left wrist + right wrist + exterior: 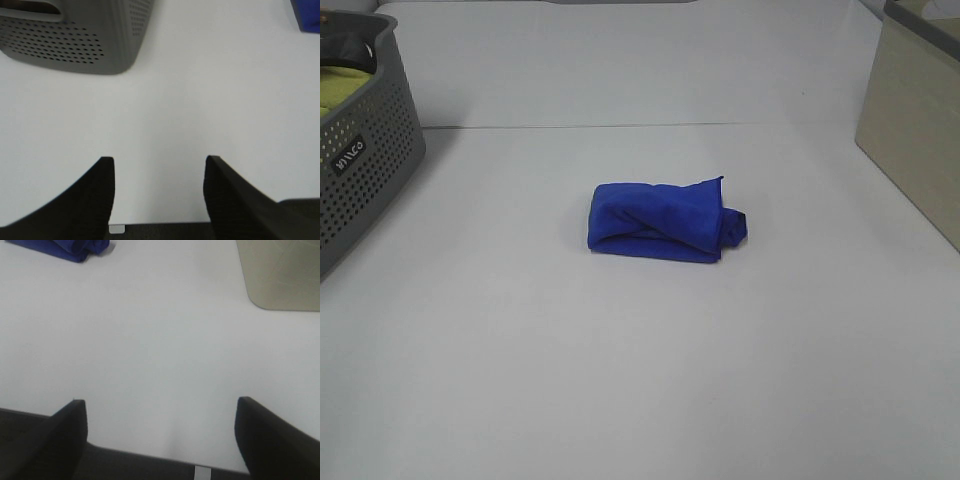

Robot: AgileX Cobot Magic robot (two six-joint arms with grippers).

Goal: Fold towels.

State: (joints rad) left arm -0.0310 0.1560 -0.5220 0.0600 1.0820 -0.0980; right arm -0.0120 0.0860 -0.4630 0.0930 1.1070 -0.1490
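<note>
The deep blue towel [660,221] lies folded into a small thick bundle at the middle of the white table, with a bit of cloth sticking out at its right end. A corner of it shows in the left wrist view [307,15] and in the right wrist view [65,247]. My left gripper [159,187] is open and empty over bare table, apart from the towel. My right gripper [160,427] is open wide and empty, also apart from the towel. Neither gripper shows in the exterior high view.
A grey perforated basket [365,160] holding a yellow-green cloth [345,85] stands at the left edge; it also shows in the left wrist view [75,40]. A beige box [915,130] stands at the right edge and shows in the right wrist view [280,275].
</note>
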